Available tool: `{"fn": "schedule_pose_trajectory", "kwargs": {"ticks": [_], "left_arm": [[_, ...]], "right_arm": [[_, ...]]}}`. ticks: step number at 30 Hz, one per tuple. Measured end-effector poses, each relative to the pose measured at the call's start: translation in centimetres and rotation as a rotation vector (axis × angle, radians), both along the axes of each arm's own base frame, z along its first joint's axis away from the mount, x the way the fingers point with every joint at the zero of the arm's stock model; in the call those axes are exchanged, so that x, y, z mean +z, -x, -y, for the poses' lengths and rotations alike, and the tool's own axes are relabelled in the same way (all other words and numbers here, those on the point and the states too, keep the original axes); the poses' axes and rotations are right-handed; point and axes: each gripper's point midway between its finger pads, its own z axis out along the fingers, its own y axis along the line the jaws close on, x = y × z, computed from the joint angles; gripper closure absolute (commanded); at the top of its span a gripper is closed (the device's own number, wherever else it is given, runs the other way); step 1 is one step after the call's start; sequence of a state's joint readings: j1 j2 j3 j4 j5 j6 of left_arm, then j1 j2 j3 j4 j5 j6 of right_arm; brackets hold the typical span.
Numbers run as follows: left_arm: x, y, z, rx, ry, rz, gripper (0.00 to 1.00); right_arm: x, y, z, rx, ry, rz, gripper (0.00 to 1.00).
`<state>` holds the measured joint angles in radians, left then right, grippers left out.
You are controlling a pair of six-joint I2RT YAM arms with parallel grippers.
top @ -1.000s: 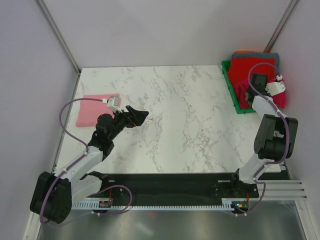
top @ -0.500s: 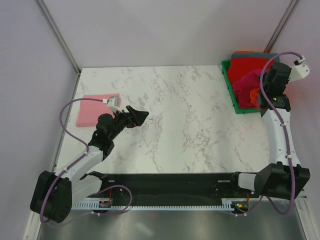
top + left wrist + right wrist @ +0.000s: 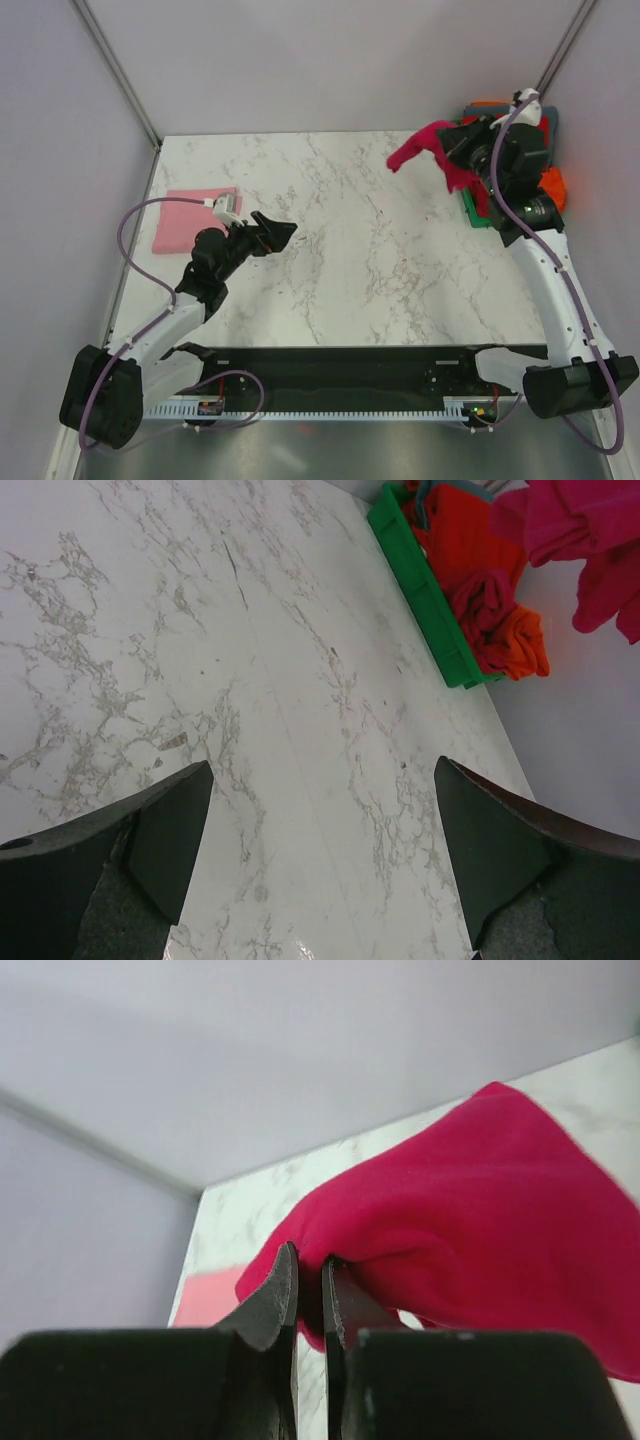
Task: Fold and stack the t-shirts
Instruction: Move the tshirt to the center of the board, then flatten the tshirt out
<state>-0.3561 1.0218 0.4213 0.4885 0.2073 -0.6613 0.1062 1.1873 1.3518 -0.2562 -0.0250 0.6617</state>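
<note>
Since a second ago my right arm has swung up out of the bin (image 3: 472, 212), carrying the crimson shirt (image 3: 415, 148); my left arm has stayed put. My right gripper (image 3: 447, 150) is clenched on a fold of that shirt, which hangs over the table's (image 3: 350, 240) far right, trailing leftward from the fingers. My left gripper (image 3: 275, 232) is spread wide, holds nothing and is well apart, aimed toward the dangling cloth. I judge the bare marble between us is where it should be laid. The pink shirt (image 3: 190, 218) lies folded at far left. Only the right wrist view shows the pinch itself; the left wrist view and the top external view both show the red shirts (image 3: 465, 540) and the orange shirt (image 3: 520, 645) left in the bin.
</note>
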Motion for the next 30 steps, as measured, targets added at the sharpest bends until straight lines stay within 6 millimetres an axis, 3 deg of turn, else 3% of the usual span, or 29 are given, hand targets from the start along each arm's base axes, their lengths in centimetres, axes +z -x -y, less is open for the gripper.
{"fn": "schedule_pose_trajectory", "kwargs": {"ticks": [2,6,9,10,11,13,16,18,22,25,30], "left_arm": [[0.2,0.1,-0.4,0.023,0.003,-0.003,0.00],[0.9,0.6,-1.5,0.077,0.028,0.020,0.00],[1.0,1.0,-2.1,0.107,0.041,0.029,0.00],[0.9,1.0,-2.2,0.113,0.043,0.026,0.00],[0.8,0.9,-2.2,0.116,0.043,0.022,0.00],[0.4,0.7,-2.3,0.124,0.040,0.010,0.00],[-0.8,0.3,-2.1,0.124,0.024,-0.033,0.03],[-1.7,0.0,-1.7,0.109,0.009,-0.071,0.07],[-1.9,-0.4,-0.8,0.067,0.002,-0.102,0.14],[-1.6,-0.7,1.1,-0.010,-0.005,-0.118,0.20],[-1.6,-0.9,4.9,-0.129,-0.061,-0.154,0.34]], "right_arm": [[-0.6,0.9,-4.3,0.130,-0.014,-0.012,1.00],[-2.1,2.3,-10.3,0.313,-0.013,-0.055,0.97],[-3.6,3.6,-14.0,0.439,0.019,-0.098,0.74],[-4.2,4.3,-15.0,0.480,0.032,-0.114,0.46],[-4.8,4.8,-15.6,0.504,0.041,-0.131,0.35],[-6.1,5.5,-15.4,0.510,0.069,-0.132,0.19],[-10.3,7.0,-13.0,0.435,0.125,-0.187,0.14],[-13.5,7.7,-11.2,0.378,0.179,-0.246,0.16],[-17.6,7.4,-9.6,0.320,0.280,-0.353,0.23],[-20.4,7.0,-9.3,0.318,0.346,-0.440,0.32],[-24.1,6.6,-8.8,0.308,0.419,-0.558,0.34]]}}
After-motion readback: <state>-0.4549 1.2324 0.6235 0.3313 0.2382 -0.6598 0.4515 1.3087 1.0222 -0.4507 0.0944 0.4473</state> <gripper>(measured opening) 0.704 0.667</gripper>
